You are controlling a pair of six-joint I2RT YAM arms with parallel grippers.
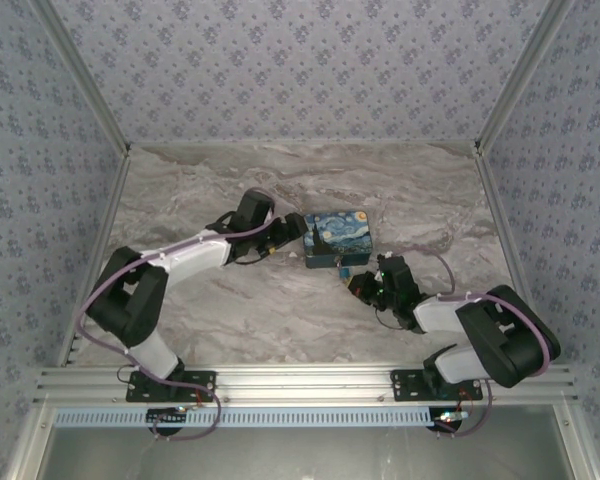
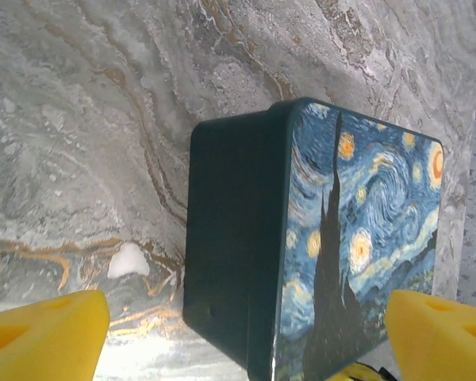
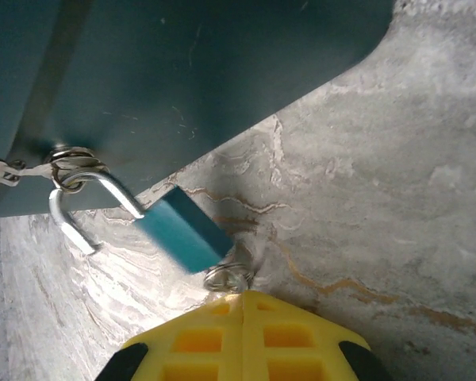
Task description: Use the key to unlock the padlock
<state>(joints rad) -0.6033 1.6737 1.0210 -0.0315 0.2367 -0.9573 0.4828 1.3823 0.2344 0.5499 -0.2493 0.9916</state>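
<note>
The small blue padlock (image 3: 178,234) hangs from the hasp (image 3: 71,165) of the starry-night box (image 1: 338,238). Its metal shackle (image 3: 78,208) is hooked through the hasp, and one leg stands free of the body. My right gripper (image 3: 244,295) is shut at the padlock's bottom end, on the key. Of the key I see just the ring (image 3: 228,278) at the yellow fingertips. From above, the padlock (image 1: 344,269) sits between the box and my right gripper (image 1: 365,283). My left gripper (image 2: 246,317) is open, its yellow fingers (image 2: 44,333) wide apart on either side of the box's (image 2: 301,238) end.
The box stands mid-table on the marble top (image 1: 280,310). Patterned walls and metal posts (image 1: 495,110) close in the back and both sides. There is open marble in front of the box and to the far right.
</note>
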